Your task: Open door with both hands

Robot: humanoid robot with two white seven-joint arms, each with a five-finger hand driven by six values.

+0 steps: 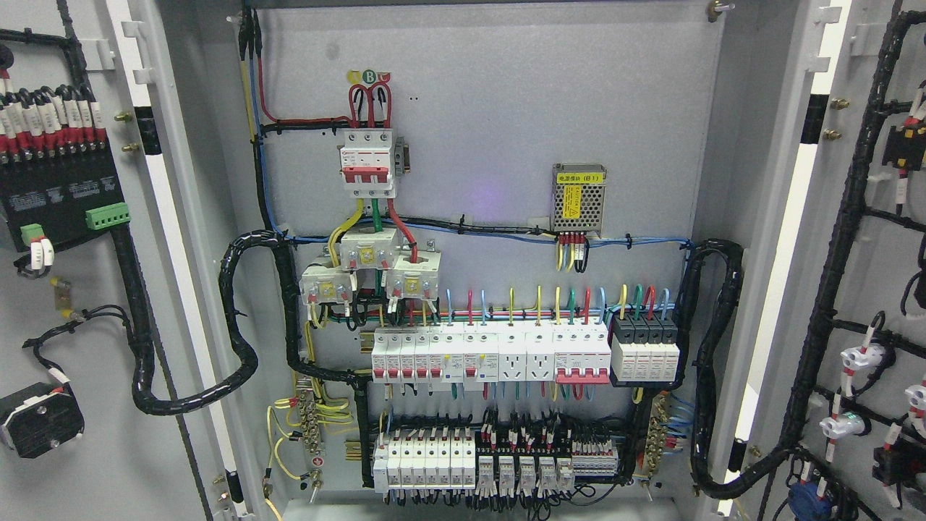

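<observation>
- Looking for the hands first, you find neither: no arm enters from the lower left or lower right of the frame, so whether the fingers are spread, curled or holding anything cannot be told.
- Moving outward, you see the left door (79, 304) swung wide at the left edge, its inner face turned towards you with a black module (61, 195) and a thick black cable loom (181, 391) hanging off it.
- The right door (868, 289) stands just as wide at the right edge, inner face showing, with black conduit (832, 289) running down it.
- Both leaves lie clear of the cabinet's back panel (492, 108), so you can judge the opening as done or all but done; that likely explains why no hand is on either door.
- Between the doors sit a red-handled main breaker (369, 163) upper centre, a meshed power supply (579, 199) to its right, and a row of breakers (492, 354) across the middle.
- The looms probably arc from panel to doors with slack so the leaves can swing without pulling the wiring.
- Both doors are cut off by the frame edges, so their outer handles and far edges are hidden from you.
- The small labels on the breakers and on the supply's yellow sticker are too fine to read.
</observation>
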